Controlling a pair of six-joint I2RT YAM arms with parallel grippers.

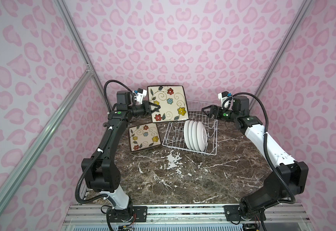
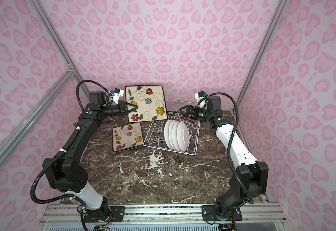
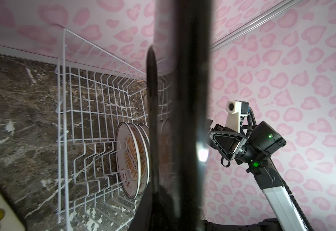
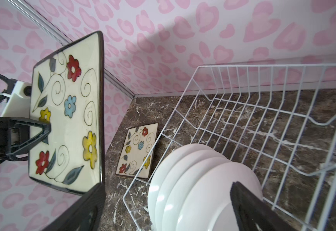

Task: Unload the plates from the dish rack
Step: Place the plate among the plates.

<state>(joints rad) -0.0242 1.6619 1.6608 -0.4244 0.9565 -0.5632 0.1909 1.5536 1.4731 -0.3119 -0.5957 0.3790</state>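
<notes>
My left gripper point(image 1: 157, 108) point(image 2: 135, 108) is shut on the left edge of a square flowered plate point(image 1: 168, 104) point(image 2: 146, 104) point(image 4: 69, 112), holding it upright in the air above the dish rack's left end. In the left wrist view this plate point(image 3: 189, 100) runs edge-on, dark and blurred. A second square plate point(image 1: 144, 137) point(image 2: 127, 137) point(image 4: 138, 150) lies face up on the table left of the white wire dish rack point(image 1: 172, 136) point(image 2: 153, 138) point(image 4: 263, 120). Several round white plates point(image 1: 196, 135) point(image 2: 177, 135) point(image 4: 199, 190) point(image 3: 131, 160) stand in the rack. My right gripper point(image 1: 207, 111) point(image 2: 184, 111) point(image 4: 165, 208) hangs open above them, holding nothing.
The brown marble table point(image 1: 183, 180) reaches forward to a metal rail point(image 1: 183, 212) at the front edge. Pink patterned walls enclose the back and both sides close behind the rack. The rack's raised back wall point(image 1: 198, 105) stands between the two grippers.
</notes>
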